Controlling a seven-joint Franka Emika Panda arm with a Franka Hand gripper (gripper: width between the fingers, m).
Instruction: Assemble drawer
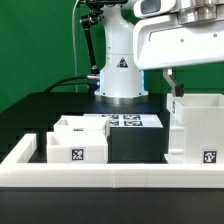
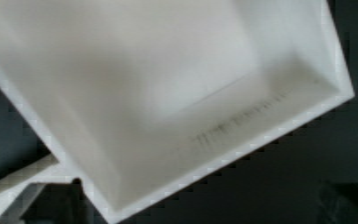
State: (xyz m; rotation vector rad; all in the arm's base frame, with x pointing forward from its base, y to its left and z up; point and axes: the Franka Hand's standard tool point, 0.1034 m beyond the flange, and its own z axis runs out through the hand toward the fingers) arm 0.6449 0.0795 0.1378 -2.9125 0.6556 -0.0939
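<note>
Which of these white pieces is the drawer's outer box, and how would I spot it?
Find the long low white rail along the front of the black table and follow it to the exterior view's right. Just behind it stands the housing, with the gripper above it. Unlike the two small trays at the left, it is a tall box, much higher than they are.

- Housing [image 1: 197, 128]: white, boxy, tallest part. Stands at exterior view's right, open side up, rim level. Black-and-white tag low on near wall.
- Wrist view: housing [image 2: 176, 90] cavity fills frame, seen skewed. Floor smooth and white, walls raised around it, faint dark marks near one wall.
- Front tray [image 1: 75, 147]: small, white, square, open top up. At exterior view's left, well apart from housing. Tag on near wall.
- Rear tray [image 1: 88, 124]: same type, upright, just behind front tray; contact cannot be told.
</note>
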